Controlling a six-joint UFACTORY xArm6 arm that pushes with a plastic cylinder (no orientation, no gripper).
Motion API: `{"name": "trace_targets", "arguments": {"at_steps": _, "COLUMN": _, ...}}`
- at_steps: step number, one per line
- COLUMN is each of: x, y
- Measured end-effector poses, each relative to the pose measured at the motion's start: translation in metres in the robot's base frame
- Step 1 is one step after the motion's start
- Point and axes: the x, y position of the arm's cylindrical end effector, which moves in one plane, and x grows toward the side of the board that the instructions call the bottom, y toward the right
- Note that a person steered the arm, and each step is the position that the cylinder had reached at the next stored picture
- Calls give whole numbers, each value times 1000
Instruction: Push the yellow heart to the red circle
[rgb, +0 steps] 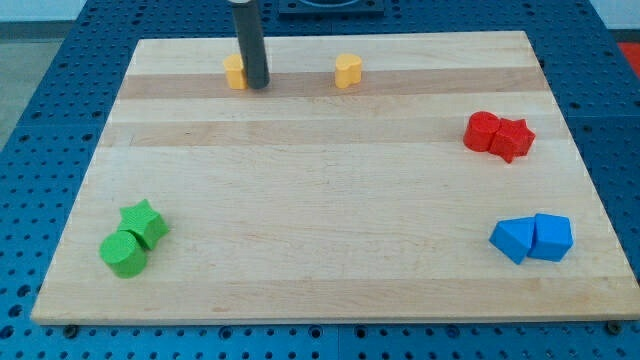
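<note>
Pale wood board (320, 200), visible grain, matte plastic blocks. Yellow heart (347, 71) near the view's top, well to the right of my tip (258, 86). Red circle (482, 131) at the view's right, touching a red star (514, 139). My tip sits just right of another yellow block (235, 72), apparently touching it; it holds nothing.

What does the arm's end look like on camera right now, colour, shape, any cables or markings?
Only my rod shows: a straight, smooth, dark grey-black cylinder coming down from the view's top edge, with a slight sheen along its length. My tip ends bluntly on the wooden board, just right of a yellow block. No cables, labels or markings are visible, and the arm above is out of frame.
</note>
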Motion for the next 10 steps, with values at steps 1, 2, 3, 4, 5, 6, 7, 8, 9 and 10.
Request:
{"name": "trace_targets", "arguments": {"at_steps": 1, "x": -1, "y": -16}}
{"name": "trace_targets", "arguments": {"at_steps": 2, "x": -14, "y": -18}}
{"name": "trace_targets", "arguments": {"at_steps": 3, "x": -28, "y": -24}}
{"name": "trace_targets", "arguments": {"at_steps": 4, "x": -37, "y": -42}}
{"name": "trace_targets", "arguments": {"at_steps": 5, "x": -41, "y": -58}}
{"name": "trace_targets", "arguments": {"at_steps": 6, "x": -42, "y": -67}}
{"name": "trace_targets", "arguments": {"at_steps": 7, "x": -42, "y": -67}}
{"name": "trace_targets", "arguments": {"at_steps": 8, "x": -40, "y": -44}}
{"name": "trace_targets", "arguments": {"at_steps": 9, "x": -37, "y": 1}}
{"name": "trace_targets", "arguments": {"at_steps": 10, "x": -29, "y": 40}}
